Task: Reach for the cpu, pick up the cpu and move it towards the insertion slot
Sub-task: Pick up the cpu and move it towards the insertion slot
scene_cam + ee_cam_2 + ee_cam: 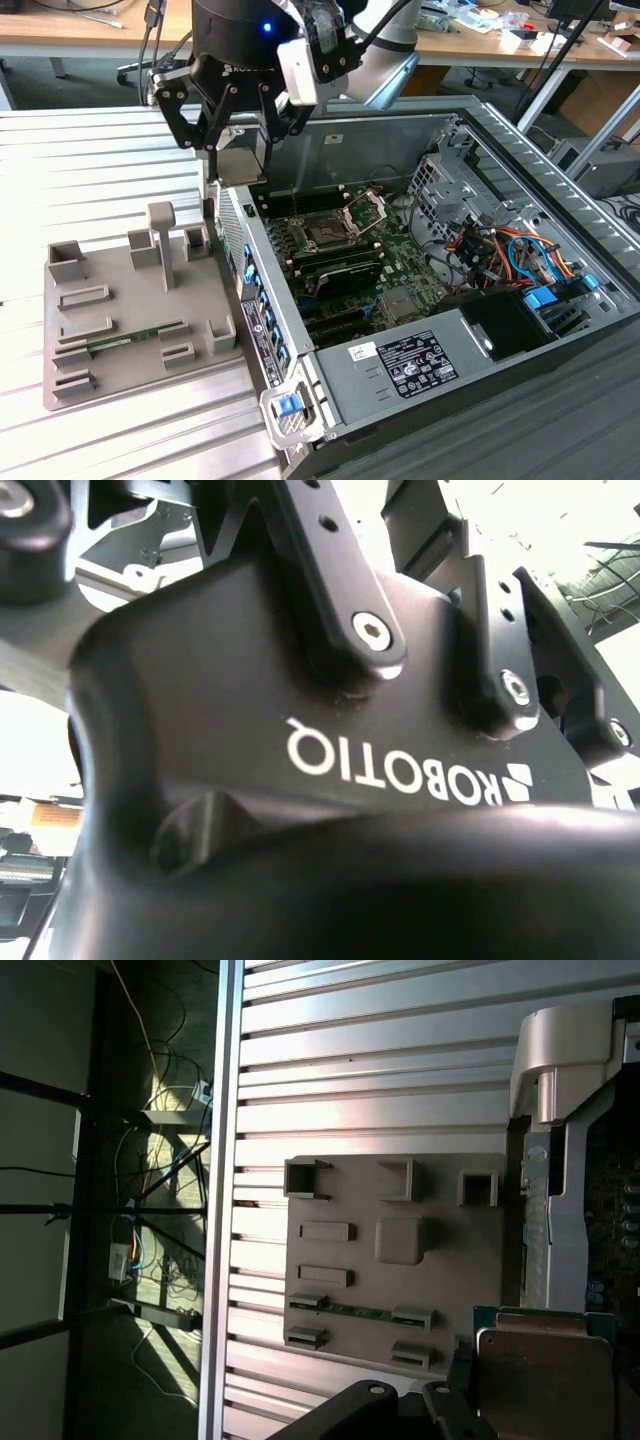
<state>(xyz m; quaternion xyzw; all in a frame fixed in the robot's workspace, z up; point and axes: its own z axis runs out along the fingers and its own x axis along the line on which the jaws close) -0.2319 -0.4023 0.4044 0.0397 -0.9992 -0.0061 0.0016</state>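
Above case's far left corner: jaws (pixel 243 150) clamped on cpu (pixel 241 166), lifted clear of grey tray (pixel 70 385), short of insertion slot (pixel 328 234).

One gripper (pixel 237 140). One cpu (pixel 240 165), held between its fingers. One insertion slot (pixel 327 234). One grey tray (pixel 70 385). One green memory stick (pixel 125 340) on tray. One open computer case (pixel 520 150). One ribbed metal table (pixel 60 180).
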